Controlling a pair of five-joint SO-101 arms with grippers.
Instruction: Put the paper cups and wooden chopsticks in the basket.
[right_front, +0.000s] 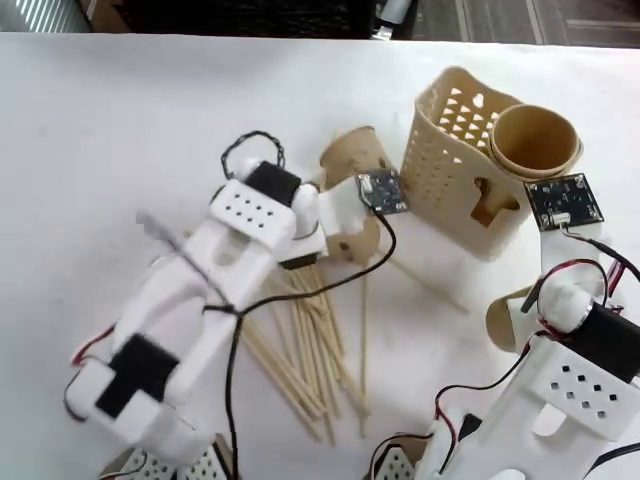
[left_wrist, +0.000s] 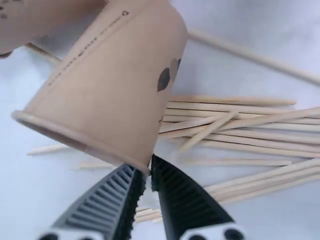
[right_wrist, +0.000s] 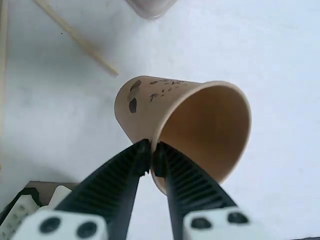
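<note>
left pincer (left_wrist: 148, 169) nipping cup (left_wrist: 107, 87) rim, right pincer (right_wrist: 151, 150) likewise

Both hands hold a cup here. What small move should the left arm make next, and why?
Probably lift its cup over the basket rim. The left hand is shut on the cup's rim, the cup sits just beside the basket, and room shows next to the second cup in it.

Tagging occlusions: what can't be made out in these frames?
High view: basket floor, hidden by its wall and the stowed cup.
High view: right cup in the right gripper, mostly under that arm.
High view: chopsticks count; pile overlaps, runs under the left arm.
Left wrist view: inside of left cup in left gripper, turned away.
</note>
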